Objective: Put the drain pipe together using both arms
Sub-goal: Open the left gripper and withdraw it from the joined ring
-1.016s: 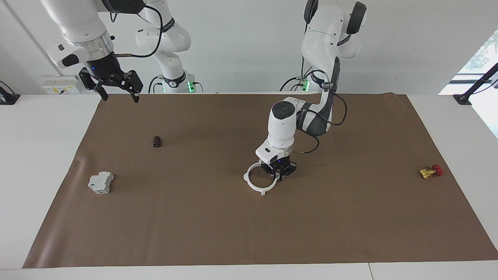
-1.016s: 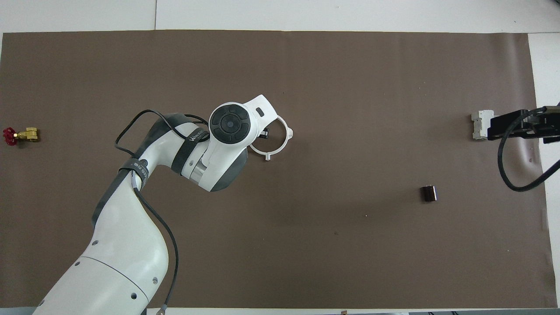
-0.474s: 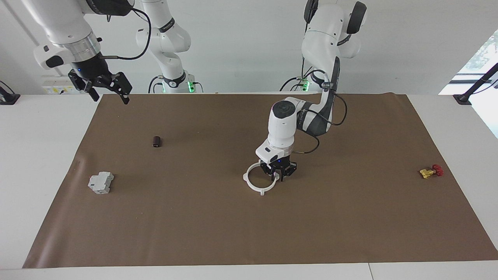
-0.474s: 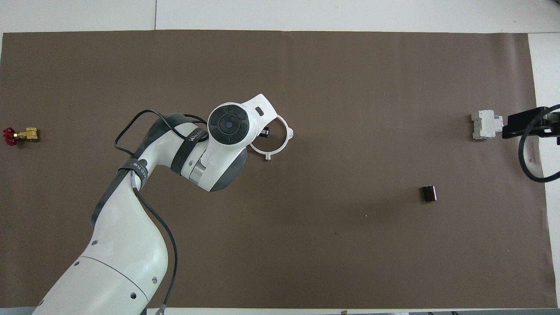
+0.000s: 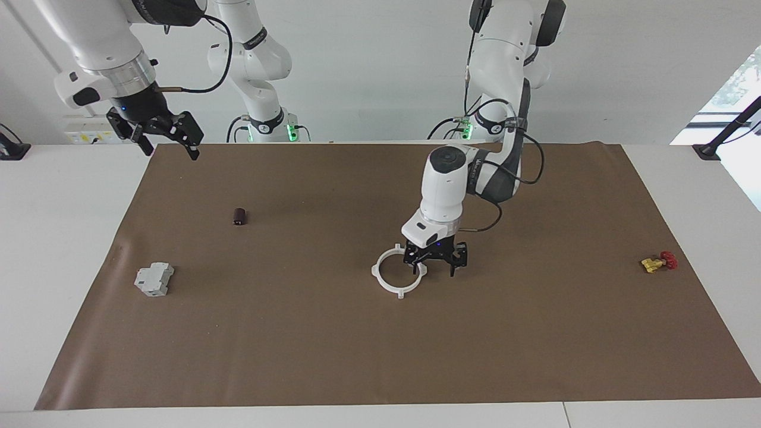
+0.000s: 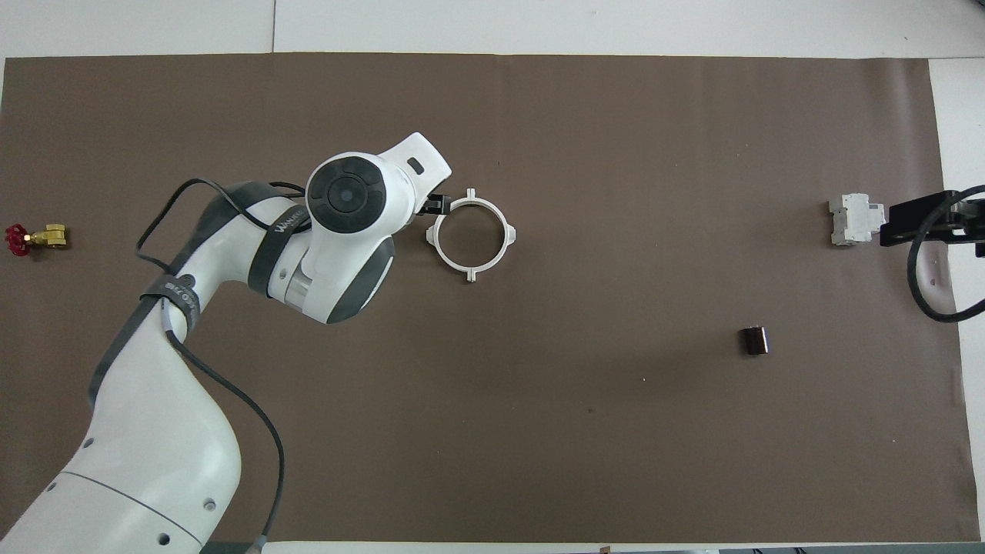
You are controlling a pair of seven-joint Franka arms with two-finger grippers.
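The drain pipe (image 5: 376, 271) is a white ring with four outer tabs, lying flat near the middle of the brown mat; it also shows in the overhead view (image 6: 511, 233). My left gripper (image 5: 437, 268) hangs open just above the mat, beside the ring toward the left arm's end, with one finger over the ring's rim. It holds nothing. In the overhead view its hand hides most of the left gripper (image 6: 435, 205). My right gripper (image 5: 170, 148) is open, empty and raised over the mat's edge at the right arm's end; it also shows in the overhead view (image 6: 919, 221).
A grey boxy block (image 5: 154, 279) (image 6: 850, 219) and a small dark cylinder (image 5: 239, 216) (image 6: 754, 340) lie toward the right arm's end. A brass valve with a red handle (image 5: 657, 262) (image 6: 35, 237) lies at the left arm's end. The brown mat (image 5: 380, 356) covers the table.
My left gripper has opened, let go of the ring's rim and shifted toward the left arm's end. The ring stays put. My right gripper has drawn back toward its own end.
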